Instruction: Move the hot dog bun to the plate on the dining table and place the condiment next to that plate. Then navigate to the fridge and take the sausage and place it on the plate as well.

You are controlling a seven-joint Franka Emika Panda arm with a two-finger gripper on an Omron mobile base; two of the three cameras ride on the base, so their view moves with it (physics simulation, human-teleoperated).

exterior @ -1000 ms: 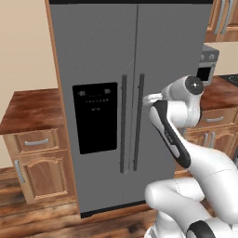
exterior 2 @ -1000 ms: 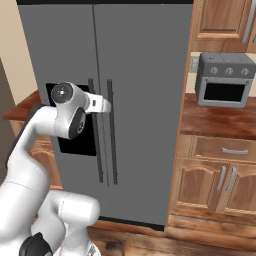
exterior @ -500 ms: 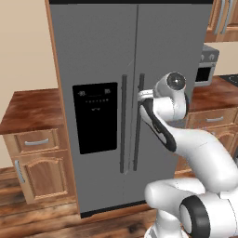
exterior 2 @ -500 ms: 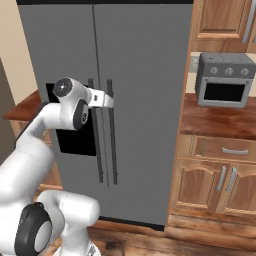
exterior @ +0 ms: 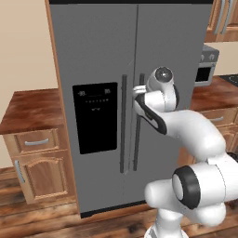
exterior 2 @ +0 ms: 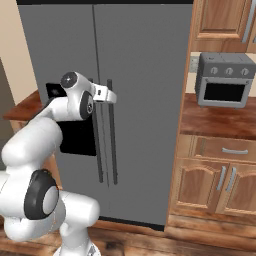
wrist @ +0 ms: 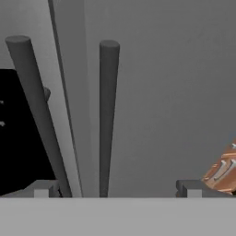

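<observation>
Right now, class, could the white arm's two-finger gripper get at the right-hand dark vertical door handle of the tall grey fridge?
Probably yes. The gripper is open, with the right-hand handle standing between its fingertips in the hand view. The fridge doors are shut, and nothing blocks the way.

the fridge [exterior: 102, 51] has a matt, smooth grey skin like brushed metal, with no shine on either door. its dispenser panel [exterior: 95, 116] is glossy black, plastic-looking. the two door handles [wrist: 107, 115] are smooth dark grey bars with a dull satin finish. the cabinets [exterior 2: 220, 170] are warm varnished wood with visible grain, topped by a glossy reddish-brown countertop [exterior: 28, 109]. the drawer pulls [exterior: 37, 142] look like polished metal. the small oven [exterior 2: 222, 80] is matt grey with a dark glassy window.
</observation>
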